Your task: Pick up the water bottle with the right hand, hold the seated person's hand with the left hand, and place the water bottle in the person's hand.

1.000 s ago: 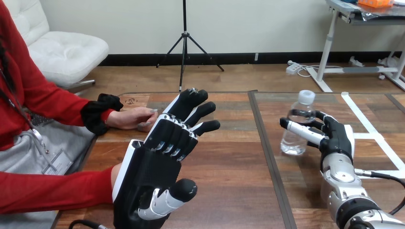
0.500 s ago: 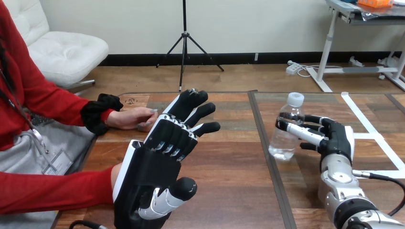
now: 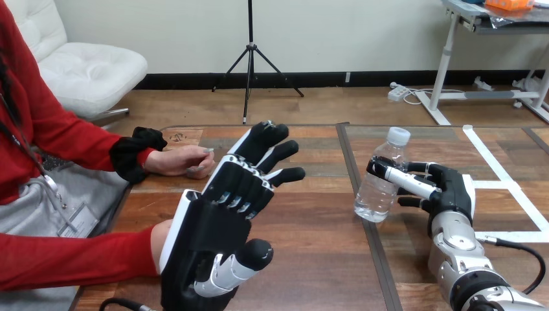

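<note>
Tilted water bottle (image 3: 377, 181) in right hand (image 3: 450, 193)

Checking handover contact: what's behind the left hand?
The person's wrist at the view's lower left passes behind the left hand; its hand is covered, so contact cannot be told.

The water bottle (image 3: 377, 188) over at 3 o'clock is clear, glossy plastic with a matt white cap, and the table (image 3: 311, 246) is brown wood planks with visible grain and a dull satin sheen. The left hand (image 3: 207, 227) at 7 o'clock and the right hand (image 3: 453, 194) both look like smooth black plastic with glossy white shells. The right forearm (image 3: 463, 249) at 5 o'clock is shiny silver metal.
</note>
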You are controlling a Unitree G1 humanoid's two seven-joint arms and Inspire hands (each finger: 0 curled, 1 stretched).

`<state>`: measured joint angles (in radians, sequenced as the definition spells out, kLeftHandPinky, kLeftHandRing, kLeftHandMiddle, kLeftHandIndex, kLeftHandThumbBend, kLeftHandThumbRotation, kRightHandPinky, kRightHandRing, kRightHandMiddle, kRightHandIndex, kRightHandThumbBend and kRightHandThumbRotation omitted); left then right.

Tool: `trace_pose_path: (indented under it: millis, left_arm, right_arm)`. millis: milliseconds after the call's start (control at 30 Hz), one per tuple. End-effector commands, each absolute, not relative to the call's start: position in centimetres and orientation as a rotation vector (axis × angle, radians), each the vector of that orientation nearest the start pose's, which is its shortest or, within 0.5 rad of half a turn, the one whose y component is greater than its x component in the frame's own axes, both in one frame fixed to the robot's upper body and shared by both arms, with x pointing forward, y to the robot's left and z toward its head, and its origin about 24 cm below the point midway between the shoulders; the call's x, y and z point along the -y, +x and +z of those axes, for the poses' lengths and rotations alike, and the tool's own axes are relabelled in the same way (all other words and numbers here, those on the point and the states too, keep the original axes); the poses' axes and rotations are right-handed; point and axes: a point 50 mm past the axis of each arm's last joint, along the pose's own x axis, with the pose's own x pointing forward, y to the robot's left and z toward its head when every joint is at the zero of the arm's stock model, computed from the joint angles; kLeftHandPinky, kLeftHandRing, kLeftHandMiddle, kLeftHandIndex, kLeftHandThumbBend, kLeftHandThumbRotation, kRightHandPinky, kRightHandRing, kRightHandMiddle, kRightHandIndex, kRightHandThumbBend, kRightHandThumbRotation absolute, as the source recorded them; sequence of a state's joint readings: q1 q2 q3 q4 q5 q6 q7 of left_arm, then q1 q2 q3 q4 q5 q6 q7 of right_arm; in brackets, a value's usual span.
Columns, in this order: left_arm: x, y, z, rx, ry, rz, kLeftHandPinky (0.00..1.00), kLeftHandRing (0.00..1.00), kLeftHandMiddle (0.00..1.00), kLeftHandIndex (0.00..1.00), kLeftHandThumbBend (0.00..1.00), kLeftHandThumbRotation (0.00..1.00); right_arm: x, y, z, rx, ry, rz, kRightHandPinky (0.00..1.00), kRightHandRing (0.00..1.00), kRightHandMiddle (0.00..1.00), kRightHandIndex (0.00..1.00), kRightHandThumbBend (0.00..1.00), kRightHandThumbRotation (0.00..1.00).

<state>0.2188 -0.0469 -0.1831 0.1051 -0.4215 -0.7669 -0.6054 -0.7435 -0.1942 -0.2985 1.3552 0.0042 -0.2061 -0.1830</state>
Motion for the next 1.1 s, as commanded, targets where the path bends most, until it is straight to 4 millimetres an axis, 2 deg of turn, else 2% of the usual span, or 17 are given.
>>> trace_pose_path:
  millis: [0,233,600,1067]
  left_arm:
    - [-10.85,18.8,6.0,0.61,-0.333,-0.469,0.76,0.87,0.9,0.88,1.0,0.55]
    - [-10.77,18.81,5.91,0.61,-0.332,-0.474,0.76,0.87,0.9,0.88,1.0,0.56]
    - [-10.65,18.8,5.82,0.59,-0.321,-0.488,0.77,0.88,0.91,0.89,1.0,0.57]
    - [-10.47,19.08,5.85,0.576,-0.329,-0.494,0.77,0.88,0.91,0.89,1.0,0.58]
  right_arm:
    - [21.01,35.79,2.1,-0.267,0.041,-0.333,0.4,0.36,0.34,0.28,0.74,0.0]
    - [21.23,35.6,1.9,-0.26,0.082,-0.323,0.39,0.36,0.33,0.25,0.71,0.0]
    - [21.38,35.43,1.86,-0.23,0.148,-0.326,0.24,0.25,0.26,0.21,0.68,0.0]
    - [21.25,35.13,1.9,-0.151,0.226,-0.277,0.15,0.17,0.21,0.2,0.65,0.0]
